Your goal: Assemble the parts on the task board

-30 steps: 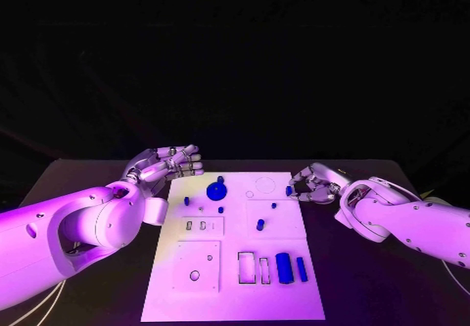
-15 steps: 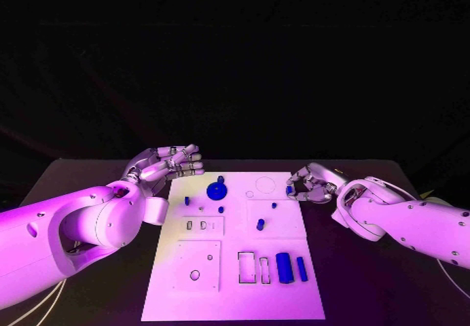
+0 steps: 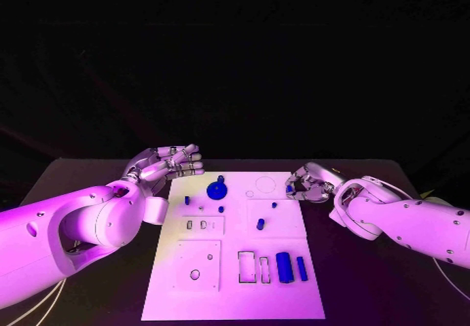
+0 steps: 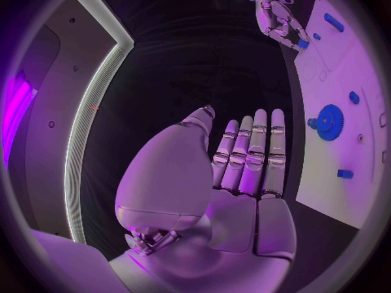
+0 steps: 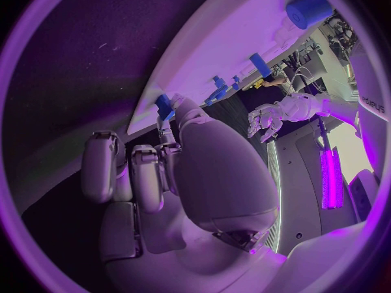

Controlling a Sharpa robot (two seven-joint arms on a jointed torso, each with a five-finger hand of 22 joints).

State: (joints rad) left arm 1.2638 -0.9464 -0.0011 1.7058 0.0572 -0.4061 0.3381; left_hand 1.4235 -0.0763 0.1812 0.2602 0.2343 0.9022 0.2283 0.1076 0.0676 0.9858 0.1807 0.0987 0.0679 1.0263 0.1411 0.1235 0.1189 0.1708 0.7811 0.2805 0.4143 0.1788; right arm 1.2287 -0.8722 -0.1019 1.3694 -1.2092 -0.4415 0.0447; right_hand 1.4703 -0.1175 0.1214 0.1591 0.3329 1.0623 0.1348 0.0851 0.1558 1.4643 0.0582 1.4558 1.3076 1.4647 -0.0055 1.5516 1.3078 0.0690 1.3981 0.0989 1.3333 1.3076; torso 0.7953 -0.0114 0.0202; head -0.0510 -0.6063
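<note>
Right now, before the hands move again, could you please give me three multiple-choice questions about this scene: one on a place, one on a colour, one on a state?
1. Where does the gear lie?
A. On the black table beside the board
B. On the far left part of the task board
C. In the left hand

2. What colour is the thick cylinder on the near part of the board?
A. Blue
B. Red
C. Yellow

3. In what state is the left hand?
A. It grips the gear
B. It presses on the cylinder
C. It holds nothing, fingers apart

Answers:
1 B, the head view shows the gear on the white plate, near its far left corner.
2 A, it is blue like the other parts.
3 C, the left wrist view shows a bare palm and free fingers.
</note>
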